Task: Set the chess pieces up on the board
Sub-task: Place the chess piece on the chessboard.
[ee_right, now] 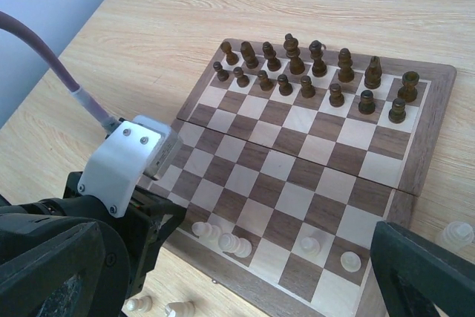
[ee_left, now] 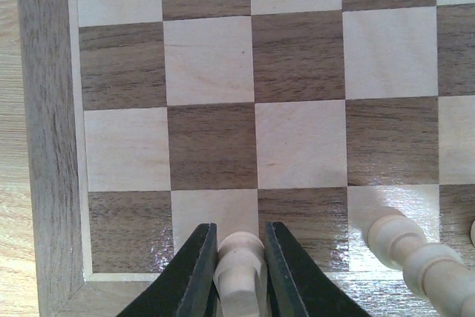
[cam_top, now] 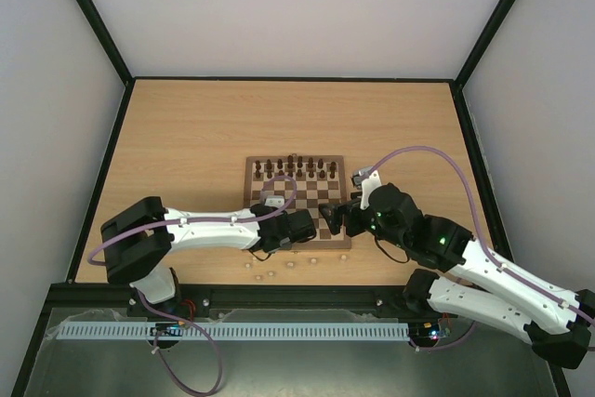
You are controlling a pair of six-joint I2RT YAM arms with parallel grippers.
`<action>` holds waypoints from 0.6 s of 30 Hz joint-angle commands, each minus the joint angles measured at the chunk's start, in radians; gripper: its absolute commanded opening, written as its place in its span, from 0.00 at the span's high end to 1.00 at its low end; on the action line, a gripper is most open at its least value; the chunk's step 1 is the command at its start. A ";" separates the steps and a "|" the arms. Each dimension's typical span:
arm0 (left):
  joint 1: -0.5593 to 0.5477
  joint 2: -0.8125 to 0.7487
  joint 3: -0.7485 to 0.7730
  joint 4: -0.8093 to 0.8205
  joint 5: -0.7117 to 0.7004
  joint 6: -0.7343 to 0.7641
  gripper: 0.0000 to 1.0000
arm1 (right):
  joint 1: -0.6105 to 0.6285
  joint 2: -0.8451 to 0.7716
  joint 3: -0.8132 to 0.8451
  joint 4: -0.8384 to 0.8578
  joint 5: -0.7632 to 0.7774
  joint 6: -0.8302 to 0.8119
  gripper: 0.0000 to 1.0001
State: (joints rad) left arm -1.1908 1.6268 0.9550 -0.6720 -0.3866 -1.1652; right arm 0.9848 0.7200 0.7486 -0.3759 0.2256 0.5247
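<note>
The board point(cam_top: 296, 200) point(ee_right: 312, 176) lies mid-table, with dark chess pieces point(ee_right: 312, 72) point(cam_top: 296, 168) filling its two far rows. My left gripper point(ee_left: 239, 228) point(cam_top: 310, 228) is shut on a pale piece point(ee_left: 239, 261) at the near row, close to the left corner. Beside it on the right stands another pale piece point(ee_left: 404, 246). The right wrist view shows several pale pieces point(ee_right: 237, 243) along the near row. My right gripper point(ee_right: 241, 276) point(cam_top: 337, 220) hangs open over the near right part of the board, holding nothing.
Loose pale pieces lie on the table in front of the board point(cam_top: 270, 271) point(ee_right: 180, 308), and one sits off its right edge point(ee_right: 454, 235). The left arm's white camera mount point(ee_right: 130, 161) is close to my right gripper. Black frame rails point(cam_top: 112, 146) border the table.
</note>
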 commanded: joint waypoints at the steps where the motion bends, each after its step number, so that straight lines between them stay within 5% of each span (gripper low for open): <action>1: 0.002 0.031 -0.005 -0.045 0.013 0.013 0.82 | -0.003 0.002 0.001 0.005 0.019 0.008 0.01; 18: 0.025 -0.028 -0.048 -0.052 -0.010 0.004 0.79 | -0.003 0.020 -0.006 0.012 0.009 0.005 0.01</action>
State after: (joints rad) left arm -1.1763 1.6135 0.9413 -0.6716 -0.3923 -1.1591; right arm 0.9848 0.7368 0.7483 -0.3756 0.2256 0.5247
